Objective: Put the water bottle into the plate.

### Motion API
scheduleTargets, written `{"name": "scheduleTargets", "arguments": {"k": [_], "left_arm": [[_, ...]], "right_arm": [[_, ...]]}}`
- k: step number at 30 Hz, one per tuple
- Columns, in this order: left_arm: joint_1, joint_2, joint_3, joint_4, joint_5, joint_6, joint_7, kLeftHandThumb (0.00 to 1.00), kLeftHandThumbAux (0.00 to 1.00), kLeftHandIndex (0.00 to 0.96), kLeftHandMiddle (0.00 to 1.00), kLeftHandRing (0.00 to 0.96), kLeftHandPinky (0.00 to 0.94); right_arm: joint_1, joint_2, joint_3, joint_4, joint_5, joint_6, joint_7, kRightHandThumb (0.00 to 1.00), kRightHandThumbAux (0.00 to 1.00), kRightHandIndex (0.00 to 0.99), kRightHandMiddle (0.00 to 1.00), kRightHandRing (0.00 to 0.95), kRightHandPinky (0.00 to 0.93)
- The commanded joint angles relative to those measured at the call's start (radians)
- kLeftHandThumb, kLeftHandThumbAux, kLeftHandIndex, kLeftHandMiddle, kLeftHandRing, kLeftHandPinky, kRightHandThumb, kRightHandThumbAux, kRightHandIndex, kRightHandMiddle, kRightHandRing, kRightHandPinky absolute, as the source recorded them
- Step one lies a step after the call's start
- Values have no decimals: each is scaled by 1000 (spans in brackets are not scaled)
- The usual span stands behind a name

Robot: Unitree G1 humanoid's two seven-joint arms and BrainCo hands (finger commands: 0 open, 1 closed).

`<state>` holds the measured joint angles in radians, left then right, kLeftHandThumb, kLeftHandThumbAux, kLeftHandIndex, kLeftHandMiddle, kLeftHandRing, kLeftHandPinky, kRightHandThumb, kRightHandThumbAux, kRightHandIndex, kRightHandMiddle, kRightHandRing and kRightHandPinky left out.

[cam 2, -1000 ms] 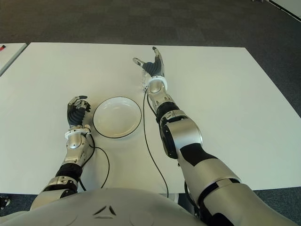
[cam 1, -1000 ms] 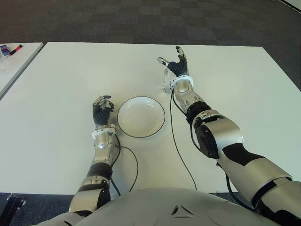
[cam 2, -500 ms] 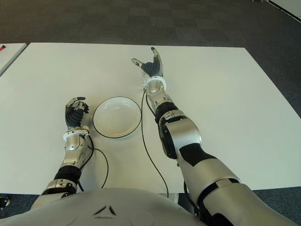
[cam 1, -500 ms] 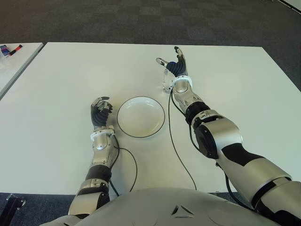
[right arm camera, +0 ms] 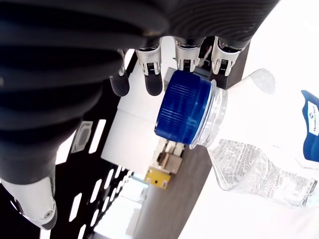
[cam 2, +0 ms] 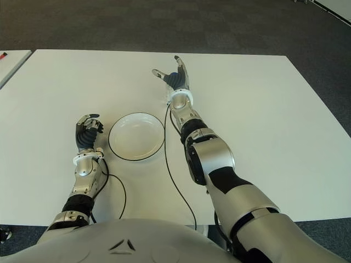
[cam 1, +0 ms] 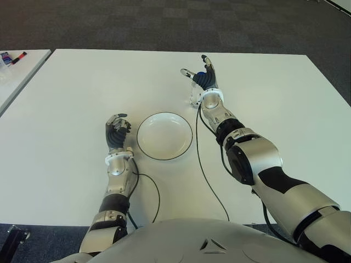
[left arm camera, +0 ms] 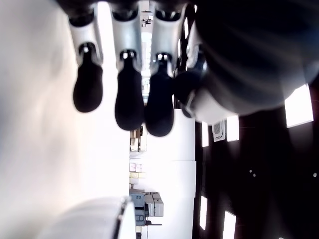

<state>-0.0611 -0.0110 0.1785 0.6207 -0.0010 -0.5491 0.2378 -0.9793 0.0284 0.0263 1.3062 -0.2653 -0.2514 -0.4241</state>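
My right hand (cam 1: 201, 75) reaches the water bottle (right arm camera: 209, 130) standing on the table (cam 1: 71, 93) beyond the plate (cam 1: 164, 136), fingers spread, nothing gripped. I judge closing around it comes next. Left hand (cam 1: 117, 130) idles, curled, left of the plate.

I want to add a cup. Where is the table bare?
Bare table lies left of the left hand and right of the right hand. It is crowded where the plate and water bottle sit between the hands.
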Motion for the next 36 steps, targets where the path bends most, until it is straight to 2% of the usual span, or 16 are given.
{"name": "scheduleTargets", "arguments": {"k": [1, 17, 27, 36], "left_arm": [[13, -8, -3, -4, 17, 20, 26, 694, 717, 436, 701, 680, 663], [31, -14, -9, -28, 33, 13, 20, 694, 718, 436, 702, 684, 677], [66, -9, -26, -84, 60, 47, 20, 694, 718, 436, 708, 696, 691], [105, -9, -39, -154, 76, 82, 27, 693, 718, 436, 715, 705, 698]], "right_arm": [[16, 3, 4, 12, 2, 13, 6, 224, 667, 27, 36, 53, 102], [38, 5, 16, 14, -4, 3, 6, 242, 654, 37, 45, 62, 116], [83, 20, 10, 34, 4, 32, 41, 249, 640, 46, 37, 53, 102], [100, 37, 15, 33, -3, 33, 35, 240, 636, 52, 38, 49, 97]]}}
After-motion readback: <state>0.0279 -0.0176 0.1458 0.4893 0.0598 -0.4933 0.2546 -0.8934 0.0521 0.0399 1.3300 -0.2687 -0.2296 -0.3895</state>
